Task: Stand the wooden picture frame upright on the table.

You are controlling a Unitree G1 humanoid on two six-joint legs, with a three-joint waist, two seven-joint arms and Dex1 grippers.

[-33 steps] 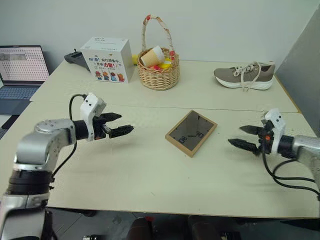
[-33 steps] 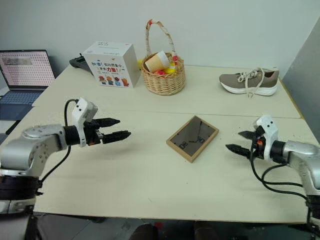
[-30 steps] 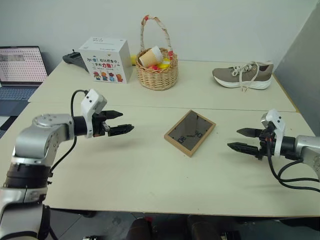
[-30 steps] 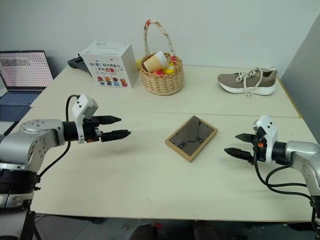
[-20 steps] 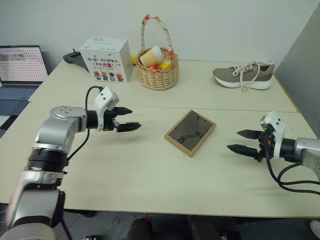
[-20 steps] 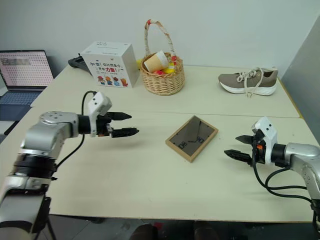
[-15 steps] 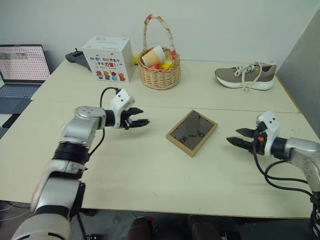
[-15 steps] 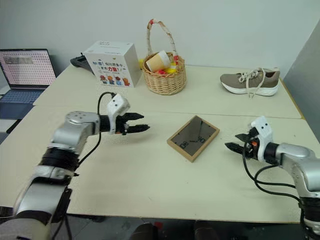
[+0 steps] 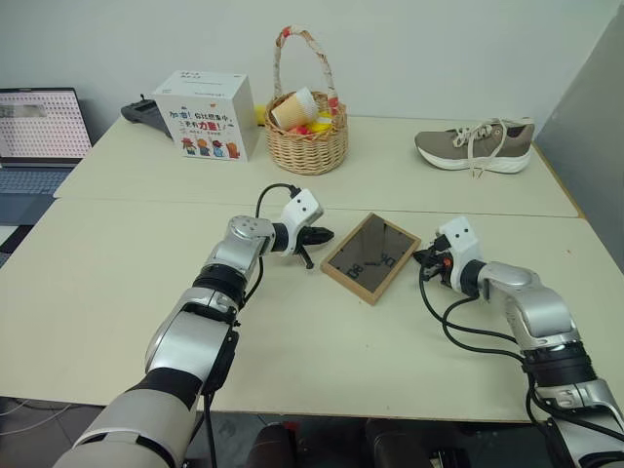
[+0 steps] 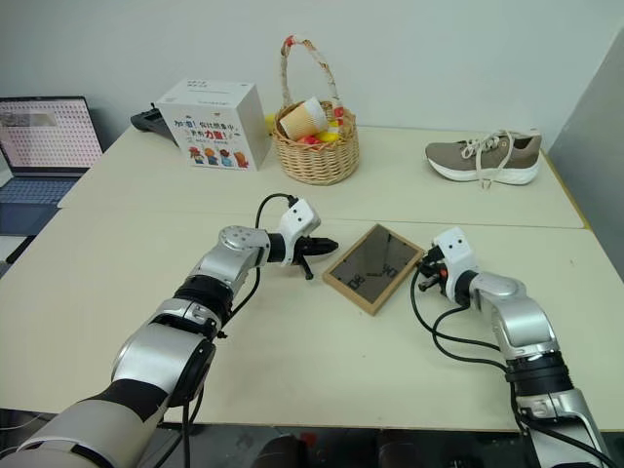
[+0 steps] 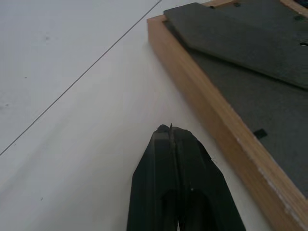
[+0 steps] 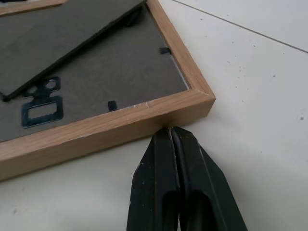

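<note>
1. Tools first: our left tool point(image 9: 317, 236) and our right tool point(image 9: 429, 259) were wide open and far out at the sides a moment ago. Now both have come in close to the wooden picture frame point(image 9: 371, 257), one on each side of it.
2. Both tools have pressed their fingers together, and neither one is pinching anything.
3. In its wrist view, the left tool's tip sits just beside a long wooden edge of the frame, and we cannot tell if it touches.
4. In its wrist view, the right tool's tip is right up against the wood near a corner.
5. The frame lies flat near the middle of the tabletop point(image 9: 146, 292), with its dark back and stand flap point(image 11: 240, 38) facing up. It is not standing yet.
6. We think this means we are set to push or lift the frame from both sides, so the real job is only starting.
7. Now we count: one frame, two tools, one basket point(image 9: 307, 136) with a paper cup inside, one white box point(image 9: 207, 115), one shoe point(image 9: 476, 146) and one laptop point(image 9: 39, 132).
</note>
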